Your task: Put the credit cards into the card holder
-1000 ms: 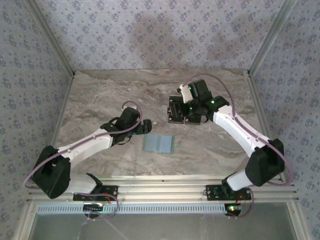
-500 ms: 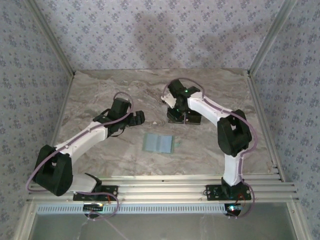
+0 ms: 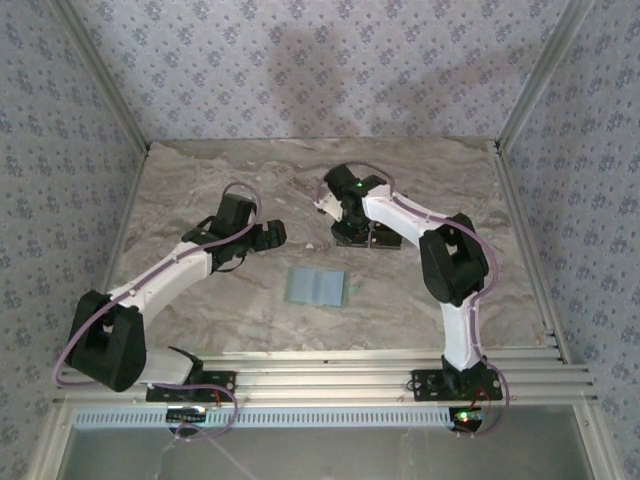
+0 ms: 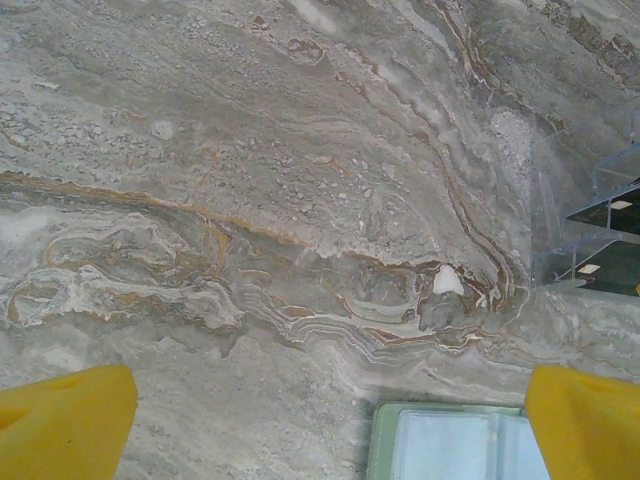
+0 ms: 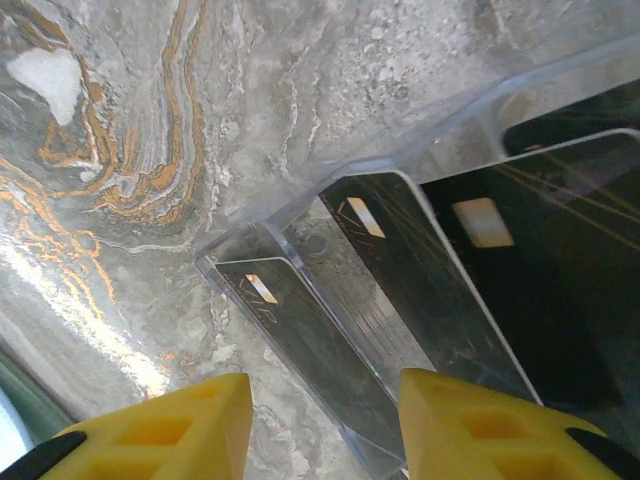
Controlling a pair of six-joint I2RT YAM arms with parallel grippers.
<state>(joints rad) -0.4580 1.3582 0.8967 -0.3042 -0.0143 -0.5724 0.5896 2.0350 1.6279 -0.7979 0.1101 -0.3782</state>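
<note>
- The card holder (image 3: pixel 317 286) lies open on the table (image 3: pixel 200 185), low in the middle of the top view.
- Up and left of it, the left fingers (image 4: pixel 65 420) are spread wide and grip nothing; the holder's edge sits at the bottom of their wrist view.
- Farther up, the right fingers (image 5: pixel 160 430) stand partly apart astride the front one of the credit cards (image 5: pixel 295 335) in a clear stand (image 5: pixel 450 125), not pinching it.

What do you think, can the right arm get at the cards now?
Probably yes: its fingers stand apart close over the clear stand, a card lined up between them, and nothing covers it.
</note>
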